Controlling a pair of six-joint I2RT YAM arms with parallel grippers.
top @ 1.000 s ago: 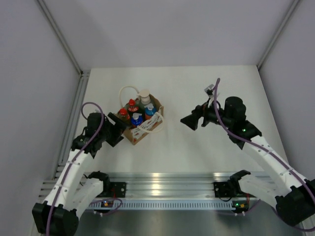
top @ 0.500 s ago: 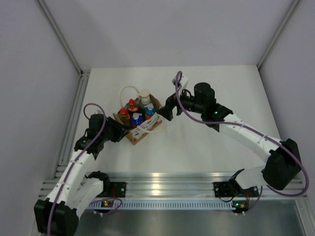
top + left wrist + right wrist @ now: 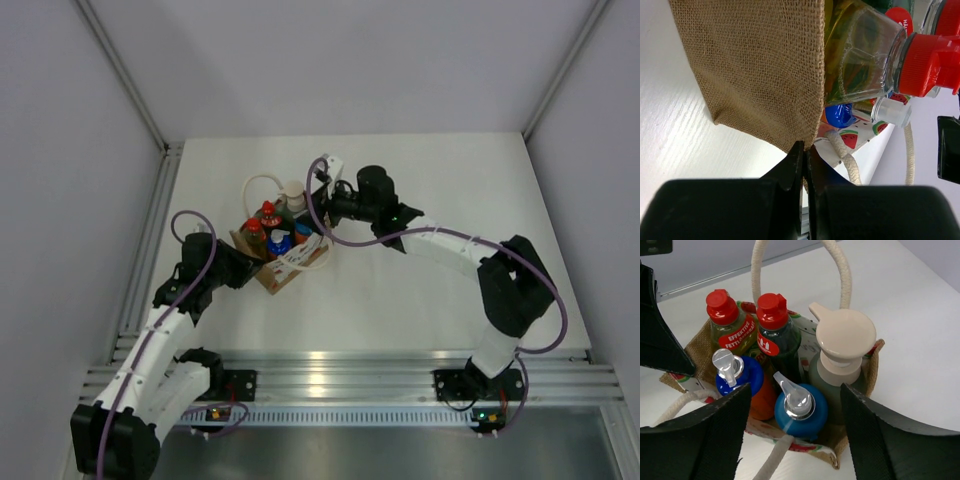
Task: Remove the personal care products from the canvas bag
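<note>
The canvas bag (image 3: 290, 272) stands at the table's left middle, tan burlap (image 3: 760, 75) with white rope handles (image 3: 840, 270). Inside it stand the personal care products: a yellow-green bottle (image 3: 727, 325) and a dark green bottle (image 3: 777, 332), both red-capped, a grey-green pump bottle (image 3: 842, 347), an orange bottle with a blue cap (image 3: 737, 377) and a blue bottle (image 3: 802, 410). My left gripper (image 3: 804, 146) is shut on the bag's lower burlap corner, seen from above at its left side (image 3: 243, 262). My right gripper (image 3: 795, 395) hovers open over the bag (image 3: 308, 215), fingers straddling the blue bottle without touching it.
A metal rail (image 3: 330, 385) runs along the near edge, and a slotted rail (image 3: 150, 230) lines the left side. Grey walls close in the table on three sides. White tabletop (image 3: 450, 180) lies right of the bag, under my right arm.
My right arm swung left from mid-table to over the bag, its jaws narrowing. My left gripper moved in and closed on the bag's corner.
</note>
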